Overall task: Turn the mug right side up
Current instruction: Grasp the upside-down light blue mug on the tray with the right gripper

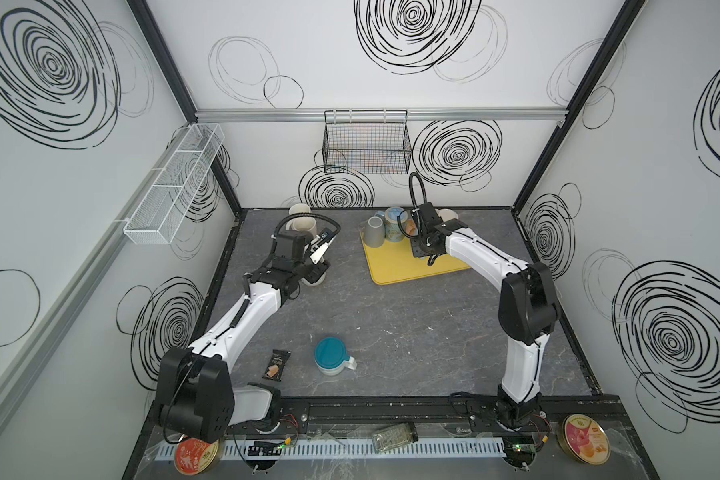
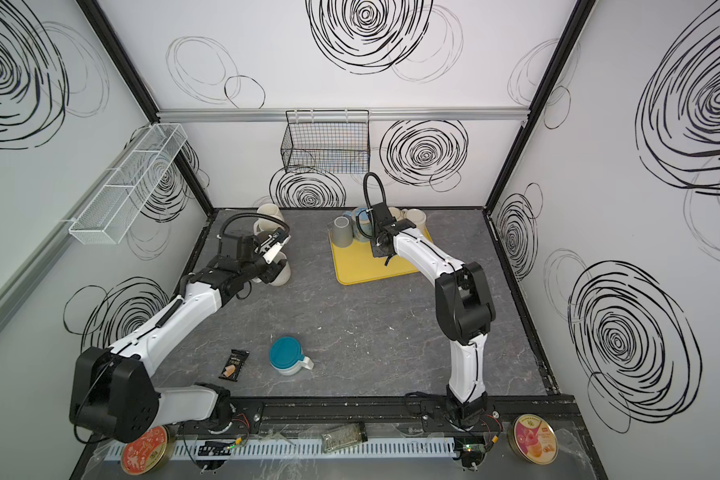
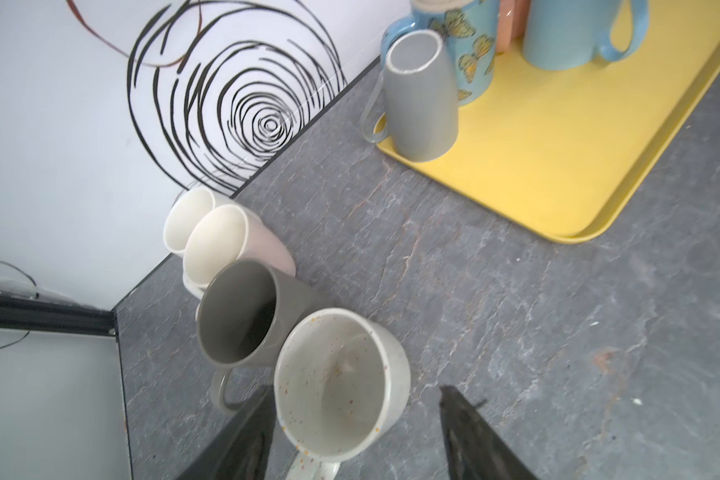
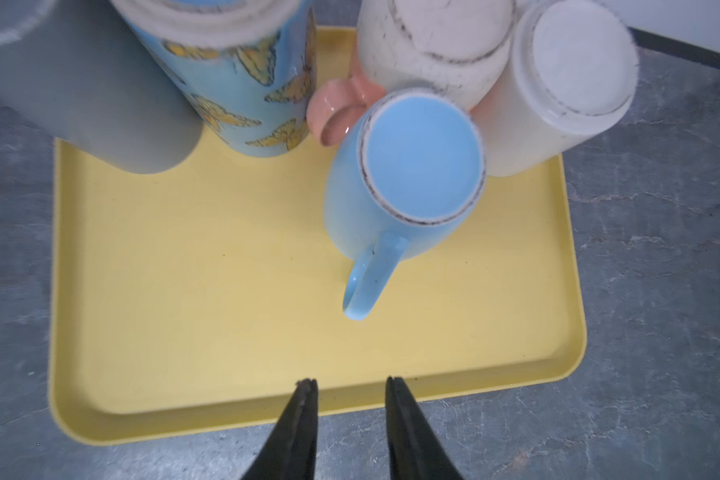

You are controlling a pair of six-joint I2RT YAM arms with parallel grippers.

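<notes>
The blue mug (image 4: 408, 174) stands inverted on the tray (image 4: 184, 291), axis vertical, handle pointing at the right gripper (image 4: 350, 382). That gripper hovers over the tray's front rim, jaws parted and empty. The right arm is nearer; the left gripper (image 3: 356, 390), spread open, sits well off the tray.

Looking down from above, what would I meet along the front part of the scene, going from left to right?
Orange tin → snack packet → teal-topped mug → clear jar → pink tin.
</notes>
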